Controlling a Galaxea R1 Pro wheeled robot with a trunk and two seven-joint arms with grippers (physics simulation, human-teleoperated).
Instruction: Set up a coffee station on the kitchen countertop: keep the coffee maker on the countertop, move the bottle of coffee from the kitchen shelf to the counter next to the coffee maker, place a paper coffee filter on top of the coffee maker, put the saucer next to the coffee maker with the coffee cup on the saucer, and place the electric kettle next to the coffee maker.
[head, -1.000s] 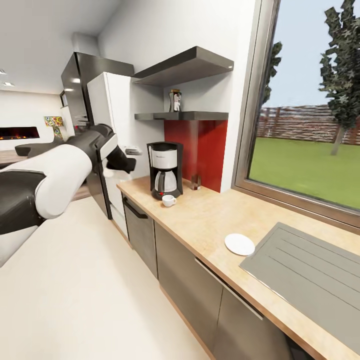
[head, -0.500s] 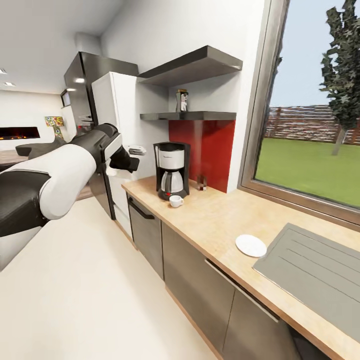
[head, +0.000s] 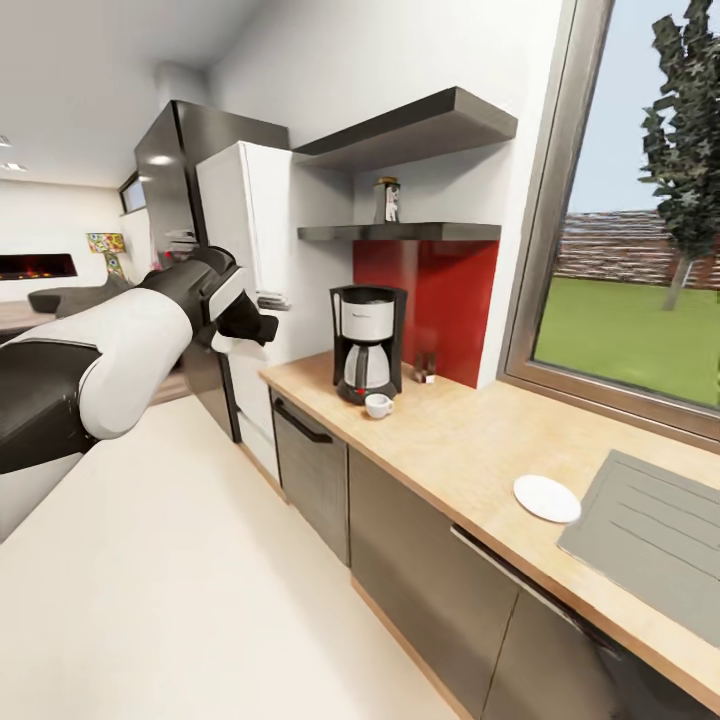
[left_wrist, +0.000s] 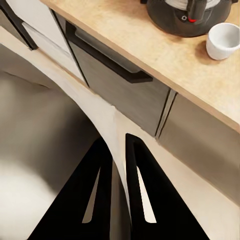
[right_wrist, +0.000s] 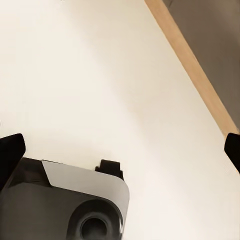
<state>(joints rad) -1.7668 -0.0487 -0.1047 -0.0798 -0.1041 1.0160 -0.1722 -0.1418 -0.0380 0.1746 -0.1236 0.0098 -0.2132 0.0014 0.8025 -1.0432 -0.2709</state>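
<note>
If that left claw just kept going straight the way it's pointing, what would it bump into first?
Probably the dark cabinet front under the kitchen countertop, near its black handle. The left gripper points there with its fingers nearly together, though depth is hard to judge.

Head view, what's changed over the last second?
The camera has shifted, so the nearby kitchen slid right in the picture; nothing on the countertop moved. The cup still sits by the coffee maker, the saucer by the sink, and the left gripper stays nearly shut and empty.
</note>
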